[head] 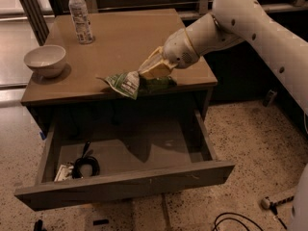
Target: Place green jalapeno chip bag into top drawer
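Observation:
The green jalapeno chip bag (129, 84) is crinkled green foil with a white patch. It hangs at the table's front edge, partly over the open drawer. My gripper (150, 71) is shut on the bag's upper right part and holds it just off the tabletop. The top drawer (125, 186) is pulled out below the table, wide and shallow with a plain front. Its floor shows to the right of the middle.
A white bowl (45, 59) sits at the table's left edge. A plastic water bottle (80, 15) stands at the back left. A coiled black cable and a small white item (81, 166) lie in the drawer's left part. A power strip (278, 200) lies on the floor at right.

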Tool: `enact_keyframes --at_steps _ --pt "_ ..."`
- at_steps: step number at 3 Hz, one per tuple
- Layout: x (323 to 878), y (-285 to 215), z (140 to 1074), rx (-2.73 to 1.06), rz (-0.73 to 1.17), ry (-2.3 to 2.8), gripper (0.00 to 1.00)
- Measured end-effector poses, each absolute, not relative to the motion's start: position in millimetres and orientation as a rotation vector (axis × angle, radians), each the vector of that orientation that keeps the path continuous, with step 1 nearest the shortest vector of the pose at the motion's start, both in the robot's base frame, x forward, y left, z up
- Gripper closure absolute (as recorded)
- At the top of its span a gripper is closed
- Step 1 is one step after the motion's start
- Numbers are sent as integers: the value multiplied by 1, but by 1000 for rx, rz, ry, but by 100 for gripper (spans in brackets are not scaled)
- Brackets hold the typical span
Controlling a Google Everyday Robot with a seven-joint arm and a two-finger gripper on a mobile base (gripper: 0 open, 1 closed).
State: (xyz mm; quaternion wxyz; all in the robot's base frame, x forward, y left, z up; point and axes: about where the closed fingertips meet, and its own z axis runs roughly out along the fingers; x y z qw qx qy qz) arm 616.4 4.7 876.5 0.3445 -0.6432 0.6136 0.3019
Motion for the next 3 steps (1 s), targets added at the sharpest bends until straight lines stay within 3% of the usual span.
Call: enact_keyframes --at_steps 3 --pt "575 2 876 -1724 730 1606 100"
